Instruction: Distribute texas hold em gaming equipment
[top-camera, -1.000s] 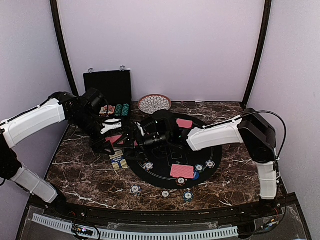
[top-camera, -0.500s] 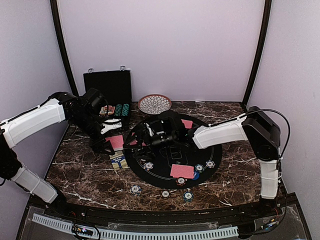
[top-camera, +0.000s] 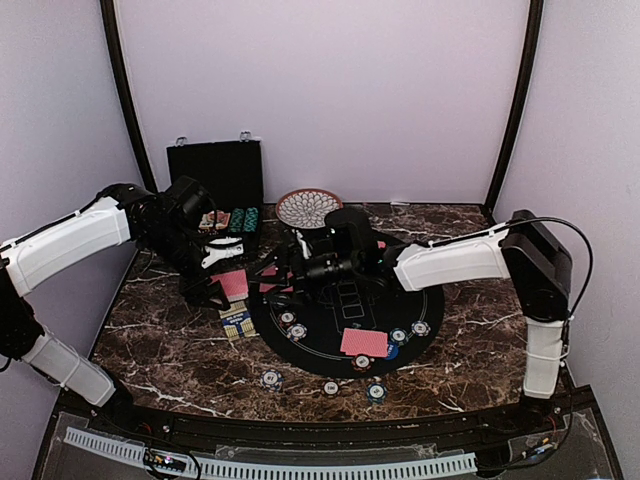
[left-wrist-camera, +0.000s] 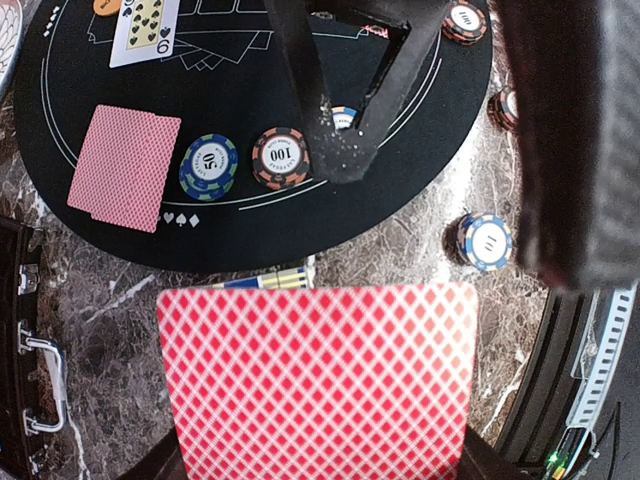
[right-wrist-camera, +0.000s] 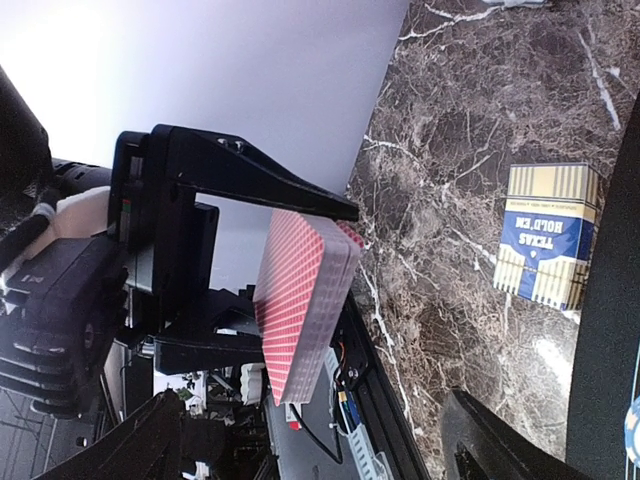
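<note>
Left pincer (right-wrist-camera: 308, 280) clamped on red-backed deck (left-wrist-camera: 318, 385) | right pincer (right-wrist-camera: 320, 440) wide, empty, facing deck | step: likely dealing cards | next: pinch top card only

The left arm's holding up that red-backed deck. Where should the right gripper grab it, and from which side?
Pinch the deck's free edge, the one pointing away from the left wrist. The left gripper clamps two opposite edges, so that end looks unobstructed. Bring the open right gripper in from the black mat's side, one finger on each flat face.
</note>
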